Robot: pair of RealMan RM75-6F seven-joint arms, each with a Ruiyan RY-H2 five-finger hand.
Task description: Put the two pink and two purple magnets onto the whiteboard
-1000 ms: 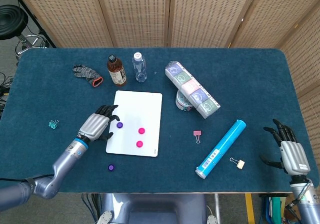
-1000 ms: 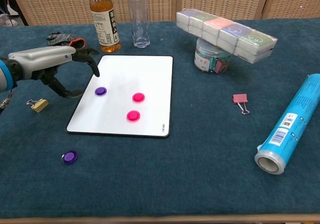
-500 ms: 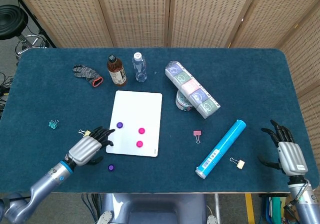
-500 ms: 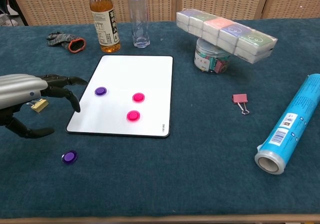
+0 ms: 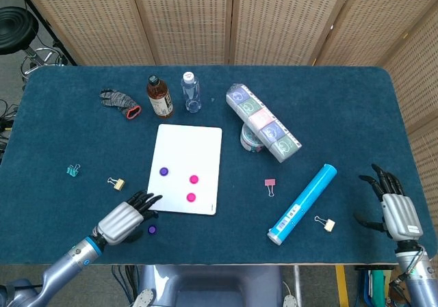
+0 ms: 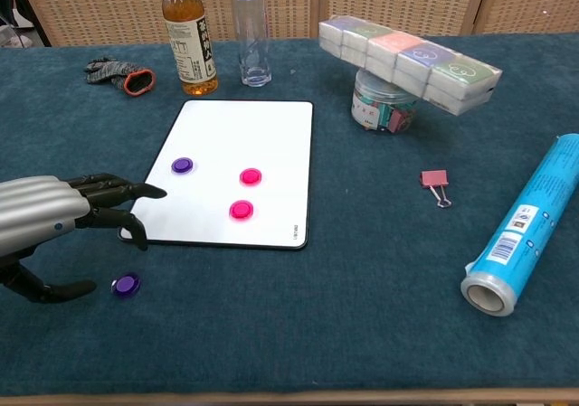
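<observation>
Three of the four magnets sat on the whiteboard (image 5: 186,153): a purple magnet (image 5: 163,171) near its left edge and two pink magnets (image 5: 194,179) towards the middle, one just below the other (image 5: 191,197). The last purple magnet (image 5: 152,230) lay on the blue tablecloth (image 5: 342,115), off the board and just beyond its lower left corner.

The robot's left hand (image 5: 125,217) hovered at that corner with fingers spread and nothing in its grasp. In the chest view the same hand (image 6: 45,216) reached in from the left edge, its dark fingertips (image 6: 136,192) over the board's rim and its thumb low beside the loose magnet (image 6: 126,285), apart from it as far as could be told. The right hand (image 5: 395,208) hung well away above the table's near right corner, fingers apart and empty.

By this reckoning the job stood three-quarters done. What remained was to pick up the stray purple magnet and set it on the board.

A brown drink bottle (image 5: 159,96), a clear water bottle (image 5: 191,92), a glove (image 5: 120,102), binder clips (image 5: 269,185) and a blue roll (image 5: 302,203) lay untouched around the board.
</observation>
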